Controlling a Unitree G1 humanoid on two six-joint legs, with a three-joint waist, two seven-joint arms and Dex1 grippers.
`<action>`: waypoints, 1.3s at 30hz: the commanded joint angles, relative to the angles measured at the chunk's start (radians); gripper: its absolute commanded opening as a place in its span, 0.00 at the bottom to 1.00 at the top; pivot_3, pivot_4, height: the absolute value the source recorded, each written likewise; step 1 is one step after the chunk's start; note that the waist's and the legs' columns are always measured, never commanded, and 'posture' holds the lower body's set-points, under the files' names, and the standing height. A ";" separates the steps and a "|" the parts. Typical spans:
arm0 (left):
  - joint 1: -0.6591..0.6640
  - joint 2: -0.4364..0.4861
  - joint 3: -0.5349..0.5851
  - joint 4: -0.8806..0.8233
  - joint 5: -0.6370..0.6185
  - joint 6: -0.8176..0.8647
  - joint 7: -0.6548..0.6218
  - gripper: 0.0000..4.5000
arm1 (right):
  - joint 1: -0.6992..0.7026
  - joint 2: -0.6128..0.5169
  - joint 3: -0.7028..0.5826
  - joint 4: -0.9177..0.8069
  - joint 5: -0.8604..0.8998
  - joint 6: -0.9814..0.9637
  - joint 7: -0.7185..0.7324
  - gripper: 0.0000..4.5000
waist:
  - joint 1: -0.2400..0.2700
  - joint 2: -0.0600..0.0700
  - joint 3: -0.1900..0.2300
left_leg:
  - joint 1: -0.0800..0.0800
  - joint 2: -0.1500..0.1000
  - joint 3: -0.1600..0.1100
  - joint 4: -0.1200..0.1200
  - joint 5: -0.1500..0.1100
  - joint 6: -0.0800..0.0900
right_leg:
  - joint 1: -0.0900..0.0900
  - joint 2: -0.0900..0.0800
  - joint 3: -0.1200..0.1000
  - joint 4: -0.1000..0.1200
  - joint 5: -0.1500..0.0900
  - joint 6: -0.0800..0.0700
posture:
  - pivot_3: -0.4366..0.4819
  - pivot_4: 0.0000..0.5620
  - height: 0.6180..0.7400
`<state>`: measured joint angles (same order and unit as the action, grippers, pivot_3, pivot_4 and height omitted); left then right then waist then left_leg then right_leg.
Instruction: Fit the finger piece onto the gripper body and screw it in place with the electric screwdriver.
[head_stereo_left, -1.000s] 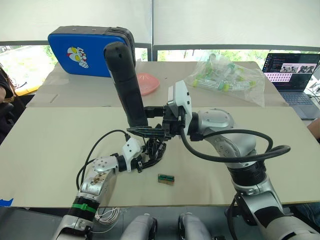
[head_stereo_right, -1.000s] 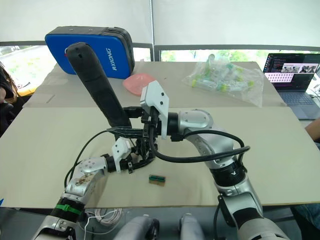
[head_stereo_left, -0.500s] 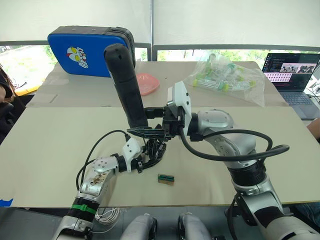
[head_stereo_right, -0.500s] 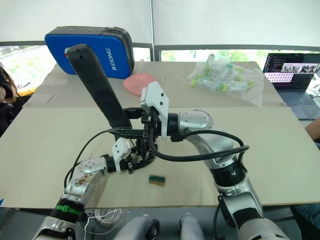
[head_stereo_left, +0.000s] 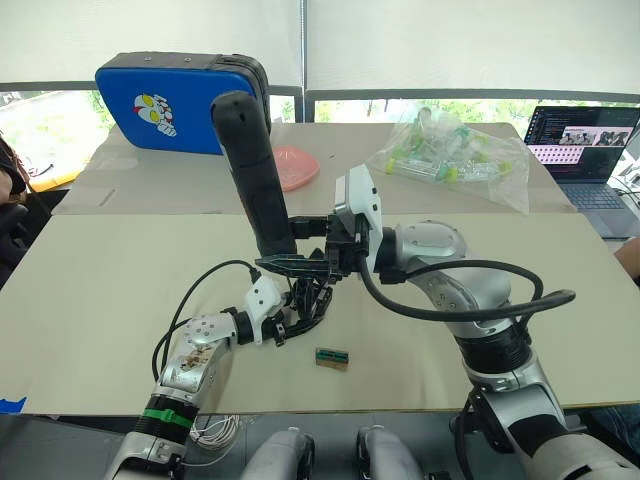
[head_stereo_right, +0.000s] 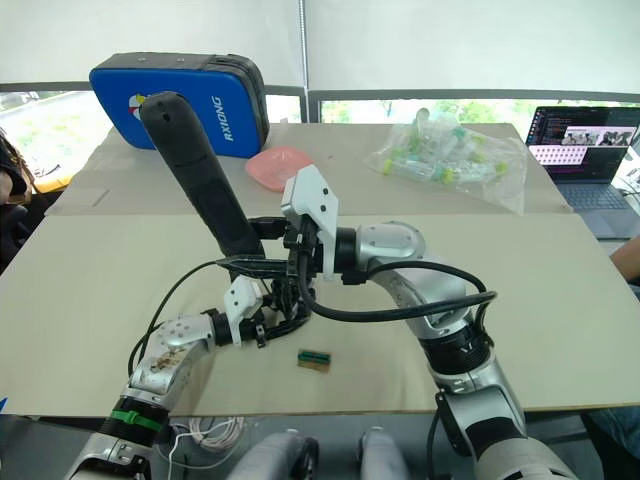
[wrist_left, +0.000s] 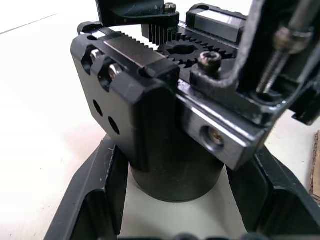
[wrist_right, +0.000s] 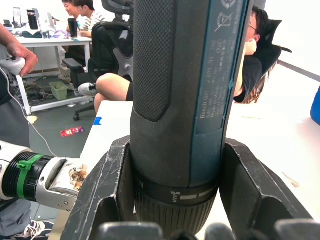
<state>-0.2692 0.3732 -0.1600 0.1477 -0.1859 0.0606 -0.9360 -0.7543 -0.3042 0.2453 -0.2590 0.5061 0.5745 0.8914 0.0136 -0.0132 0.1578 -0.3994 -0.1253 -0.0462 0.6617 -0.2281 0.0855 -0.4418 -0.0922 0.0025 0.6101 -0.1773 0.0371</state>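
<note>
The gripper body (head_stereo_left: 308, 298), a chunky black block with gear teeth and screws on top (wrist_left: 165, 100), stands on the table near the front middle. My left gripper (head_stereo_left: 291, 318) is shut on its rounded base, one finger (wrist_left: 97, 195) on each side. My right gripper (head_stereo_left: 296, 252) is shut on the electric screwdriver (head_stereo_left: 252, 170), a thick black cylinder (wrist_right: 180, 100) that leans up and to the left, its lower end right above the gripper body. The bit's tip is hidden behind my fingers. I cannot pick out the finger piece among the black parts.
A small green-and-brown box (head_stereo_left: 332, 357) lies just in front of the gripper body. At the back are a blue case (head_stereo_left: 170, 100), a pink bowl (head_stereo_left: 298, 165), a plastic bag of tubes (head_stereo_left: 450, 155) and a laptop (head_stereo_left: 585, 150). A person sits at the left edge (head_stereo_left: 10, 180).
The screwdriver's upper end has shifted very slightly down and to the right. Both grippers keep their hold and the gripper body has not moved.
</note>
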 joint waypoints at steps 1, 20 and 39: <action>0.030 0.003 -0.032 0.005 0.007 0.020 -0.016 0.51 | 0.001 0.005 -0.025 -0.017 0.005 -0.027 -0.003 0.44 | 0.000 0.000 0.000 | 0.000 0.000 0.000 0.000 0.000 0.000 | 0.000 0.000 0.000 0.000 0.000 0.000 | 0.48 0.27 1.00; 0.030 0.001 -0.034 0.009 0.012 0.014 -0.009 0.51 | 0.020 0.027 -0.048 -0.013 0.020 -0.021 -0.017 0.44 | -0.001 0.000 0.000 | 0.000 0.000 0.000 0.000 0.000 0.000 | 0.000 0.000 0.000 0.000 0.000 0.000 | 0.48 0.27 1.00; 0.031 0.003 -0.035 0.016 0.017 0.008 -0.005 0.51 | 0.027 0.029 -0.045 -0.022 0.034 -0.021 -0.023 0.44 | -0.001 0.000 0.000 | 0.000 0.000 0.000 0.000 0.000 0.000 | 0.000 0.000 0.000 0.000 0.000 0.000 | 0.48 0.27 1.00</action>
<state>-0.2645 0.3731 -0.1602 0.1453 -0.1854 0.0560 -0.9289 -0.7242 -0.2832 0.2225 -0.2517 0.5242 0.5699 0.8705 0.0128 -0.0130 0.1577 -0.3992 -0.1252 -0.0463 0.6617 -0.2281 0.0854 -0.4417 -0.0920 0.0026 0.6102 -0.1773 0.0370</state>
